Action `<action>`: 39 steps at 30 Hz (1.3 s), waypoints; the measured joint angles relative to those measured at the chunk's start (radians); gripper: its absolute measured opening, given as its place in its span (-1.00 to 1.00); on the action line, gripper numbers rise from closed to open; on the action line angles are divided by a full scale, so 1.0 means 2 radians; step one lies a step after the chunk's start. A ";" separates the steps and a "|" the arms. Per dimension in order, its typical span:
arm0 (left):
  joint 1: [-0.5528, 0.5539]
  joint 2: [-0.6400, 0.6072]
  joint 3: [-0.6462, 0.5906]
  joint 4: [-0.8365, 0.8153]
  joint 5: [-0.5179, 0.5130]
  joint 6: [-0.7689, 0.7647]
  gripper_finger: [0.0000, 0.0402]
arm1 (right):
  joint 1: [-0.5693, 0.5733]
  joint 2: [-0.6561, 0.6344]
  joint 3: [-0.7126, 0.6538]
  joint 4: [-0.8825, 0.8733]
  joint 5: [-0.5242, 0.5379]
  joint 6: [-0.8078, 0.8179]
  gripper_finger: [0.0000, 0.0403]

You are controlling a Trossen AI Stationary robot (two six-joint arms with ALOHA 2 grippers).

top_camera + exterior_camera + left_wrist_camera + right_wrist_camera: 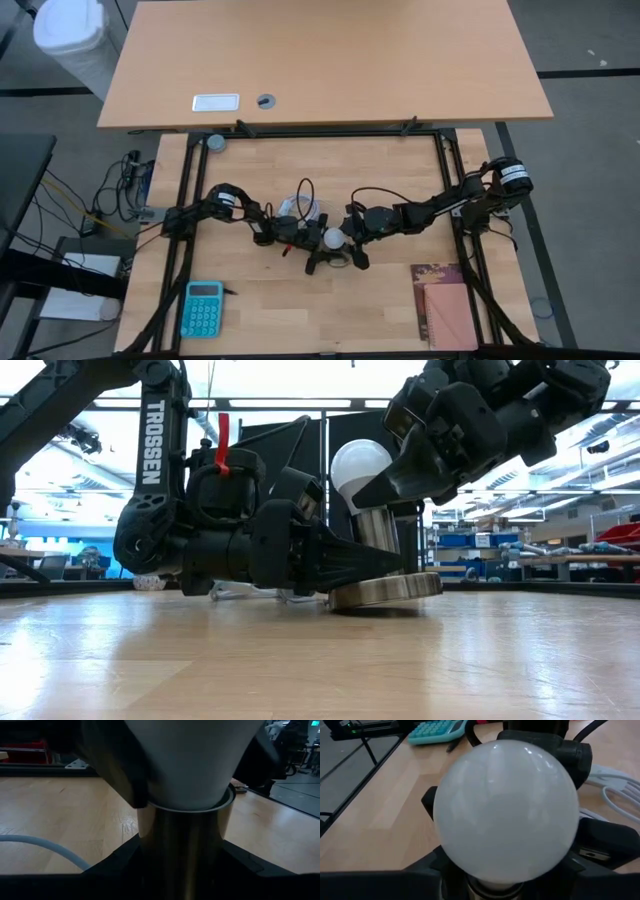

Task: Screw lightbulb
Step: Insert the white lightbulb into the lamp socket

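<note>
- My left gripper (pixel 385 565): clamped low on the silvery socket (pixel 385 588); it should hold firm.
- The lightbulb (pixel 360 465): upright in the socket at table centre.
- My right gripper (pixel 400 480): closing around the globe; turn gently, axis vertical, avoid cross-threading.

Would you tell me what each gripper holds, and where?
Right gripper grips the lightbulb at its neck; left gripper clamps the socket at its base.
</note>
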 joint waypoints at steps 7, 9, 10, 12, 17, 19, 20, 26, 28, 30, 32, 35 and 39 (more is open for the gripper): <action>0.000 0.000 0.000 0.000 -0.004 -0.002 -0.01 | 0.008 0.000 0.000 0.000 0.022 0.004 -0.05; 0.000 0.000 0.000 0.000 -0.017 -0.002 -0.01 | 0.012 0.000 0.000 -0.001 0.035 0.006 -0.05; 0.000 0.000 0.000 0.000 -0.021 -0.006 -0.01 | 0.015 0.000 0.000 -0.002 0.044 0.009 -0.05; -0.001 0.000 0.000 0.000 -0.032 -0.014 -0.01 | 0.020 0.000 0.000 -0.003 0.062 0.013 -0.06; -0.001 0.000 0.000 0.001 -0.069 -0.024 -0.01 | 0.032 0.000 0.000 -0.006 0.118 0.027 -0.06; -0.001 0.000 0.000 0.001 -0.089 -0.025 -0.01 | 0.035 0.000 0.000 -0.007 0.138 0.033 -0.06; -0.002 0.000 0.000 0.001 -0.098 -0.027 -0.01 | 0.036 0.000 0.000 -0.007 0.147 0.035 -0.06; -0.011 0.000 0.001 0.000 -0.161 -0.040 -0.01 | 0.042 0.000 0.000 -0.011 0.186 0.060 -0.06; -0.014 0.000 0.002 0.000 -0.188 -0.041 -0.01 | 0.042 0.000 0.000 -0.012 0.199 0.069 -0.06; -0.019 0.000 0.005 -0.002 -0.212 -0.042 -0.01 | 0.042 0.000 0.000 -0.013 0.207 0.076 -0.06; -0.023 0.000 0.010 -0.009 -0.232 -0.043 -0.01 | 0.043 0.000 0.000 -0.014 0.217 0.082 -0.06; -0.030 0.000 0.020 -0.021 -0.266 -0.045 -0.01 | 0.043 0.000 -0.001 -0.015 0.231 0.093 -0.06; -0.041 0.000 0.032 -0.039 -0.311 -0.045 -0.01 | 0.051 0.000 -0.001 -0.017 0.257 0.106 -0.06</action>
